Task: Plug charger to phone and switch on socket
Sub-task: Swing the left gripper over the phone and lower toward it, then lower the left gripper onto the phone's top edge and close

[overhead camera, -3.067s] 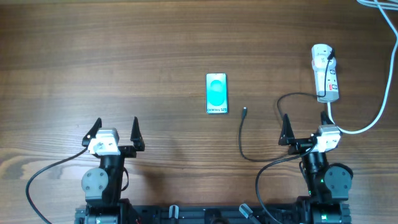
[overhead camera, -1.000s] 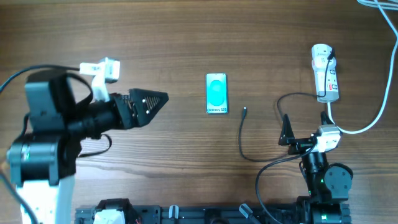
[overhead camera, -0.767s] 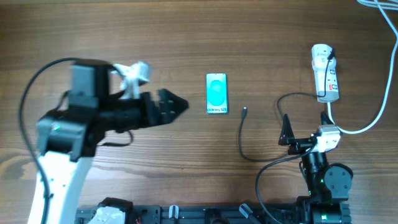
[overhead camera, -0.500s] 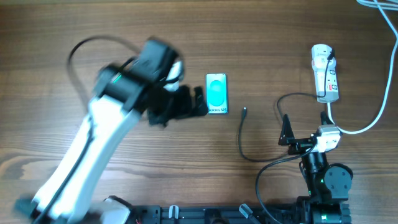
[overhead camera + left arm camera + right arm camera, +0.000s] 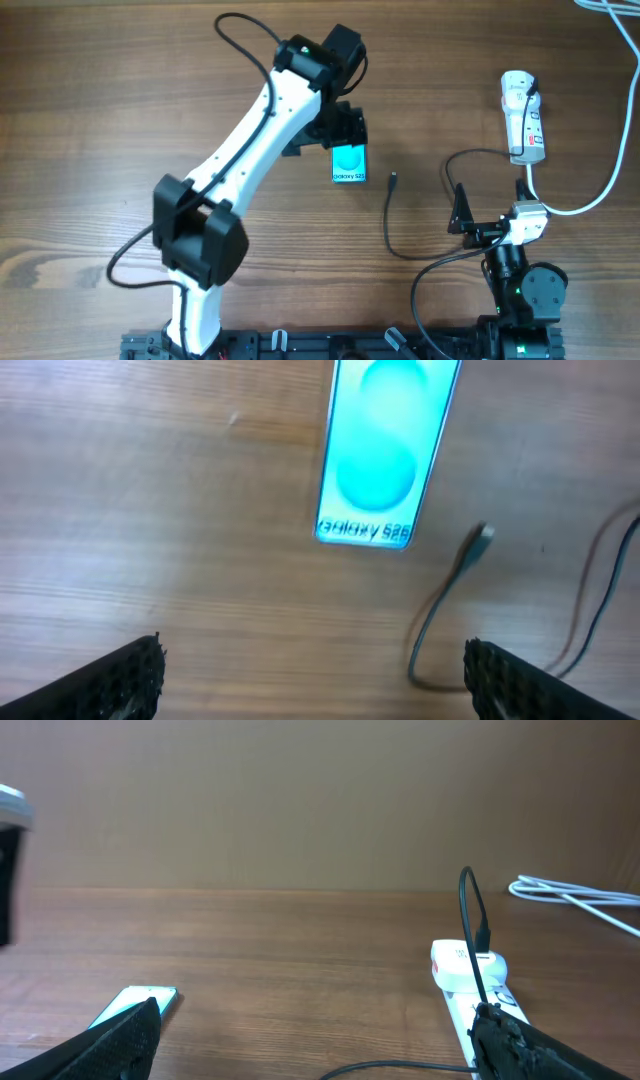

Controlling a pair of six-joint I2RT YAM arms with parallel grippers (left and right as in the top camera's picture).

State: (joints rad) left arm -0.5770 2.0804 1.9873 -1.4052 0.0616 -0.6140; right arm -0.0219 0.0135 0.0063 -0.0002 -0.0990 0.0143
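Observation:
The phone [image 5: 349, 164], with a turquoise screen and a white "Galaxy S25" strip, lies flat mid-table. My left gripper [image 5: 336, 133] hovers open and empty above its far end. In the left wrist view the phone [image 5: 388, 450] lies ahead of the open fingers [image 5: 315, 685]. The charger's small plug tip [image 5: 394, 180] lies just right of the phone, and its thin black cable [image 5: 389, 225] loops to a plug in the white socket [image 5: 524, 125]. The tip also shows in the left wrist view [image 5: 481, 535]. My right gripper [image 5: 490, 207] is open and empty at the near right.
A thick white lead [image 5: 610, 185] runs from the socket's near end up the right edge of the table. In the right wrist view the socket [image 5: 468, 969] is ahead on the right, the phone [image 5: 135, 1003] on the left, and the white lead [image 5: 575, 898] at far right.
My left arm has swung from the left side of the table across to above the phone. The right arm, phone, charger and socket have not moved.

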